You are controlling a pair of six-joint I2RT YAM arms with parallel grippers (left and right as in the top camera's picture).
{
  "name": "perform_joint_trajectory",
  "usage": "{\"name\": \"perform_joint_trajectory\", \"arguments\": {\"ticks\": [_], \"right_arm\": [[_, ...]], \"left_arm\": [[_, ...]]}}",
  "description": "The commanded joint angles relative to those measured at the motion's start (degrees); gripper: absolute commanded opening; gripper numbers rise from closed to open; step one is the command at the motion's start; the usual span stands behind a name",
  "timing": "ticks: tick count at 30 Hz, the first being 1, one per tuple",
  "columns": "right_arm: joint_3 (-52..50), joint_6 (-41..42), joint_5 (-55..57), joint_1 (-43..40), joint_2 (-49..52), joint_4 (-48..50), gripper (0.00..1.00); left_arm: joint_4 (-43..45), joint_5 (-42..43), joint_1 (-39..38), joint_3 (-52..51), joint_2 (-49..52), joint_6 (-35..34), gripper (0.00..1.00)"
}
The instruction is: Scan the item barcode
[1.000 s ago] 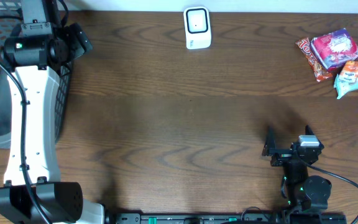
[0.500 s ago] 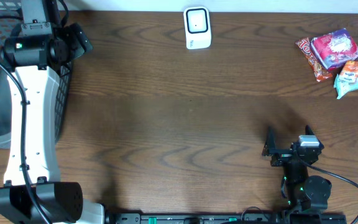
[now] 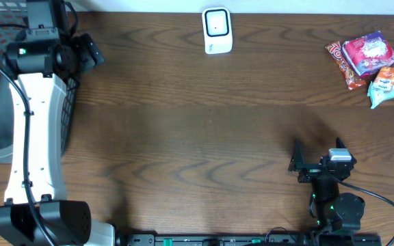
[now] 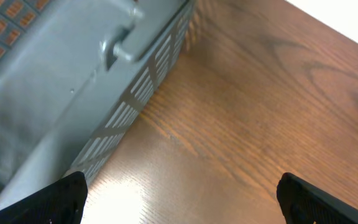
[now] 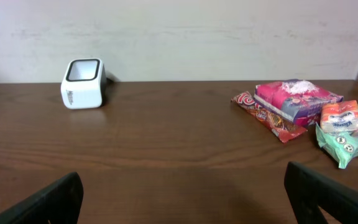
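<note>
Black left end effector has shifted slightly.

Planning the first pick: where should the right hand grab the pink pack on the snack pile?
Take the pink pack from above, pinching across its long edges. It lies flat, partly on the red bar, top exposed; a low side approach would likely snag the bar or the orange packet.

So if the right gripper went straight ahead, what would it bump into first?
Probably nothing on the table: the right gripper points at bare wood between the scanner and the snacks. Past that stands only the wall, though depth is hard to judge.
</note>
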Motion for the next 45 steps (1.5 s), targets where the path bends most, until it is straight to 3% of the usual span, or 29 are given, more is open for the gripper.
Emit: {"name": "perform_joint_trajectory", "arguments": {"ticks": [1,6,12,18,23,31,34,45], "right_arm": [[-0.26,1.05,-0.11,0.55,-0.42,-0.04,0.99],[-0.26,1.05,-0.11,0.55,-0.42,-0.04,0.99],[-0.26,1.03,-0.11,0.55,-0.42,-0.04,0.99],[-0.26,1.05,-0.11,0.55,-0.42,-0.04,0.99],[-0.26,1.05,-0.11,0.55,-0.42,-0.04,0.99],[-0.26,1.05,-0.11,0.55,-0.42,-0.04,0.99],[-0.26,1.05,-0.11,0.55,-0.42,-0.04,0.99],[-0.26,1.03,-0.11,0.55,-0.42,-0.04,0.99]], "left_arm": [[1.16,-1.57,-0.35,-3.54,-2.56,-0.42,0.98],[8.61,-1.60,-3.41,-15.30,-9.73,2.14,0.98],[22.58,-1.60,-7.39,-37.59,-27.43,5.07,0.98],[19.15,-1.77,-7.87,-50.45,-45.16,5.09,0.98],[17.75,-2.19,-7.89,-55.45,-53.31,5.07,0.98],[43.74,2.10,-7.87,-77.90,-69.57,15.85,0.98],[52.70,2.99,-7.87,-85.85,-76.87,16.50,0.98],[63.73,3.26,-7.37,-96.52,-91.32,19.34,0.98]]}}
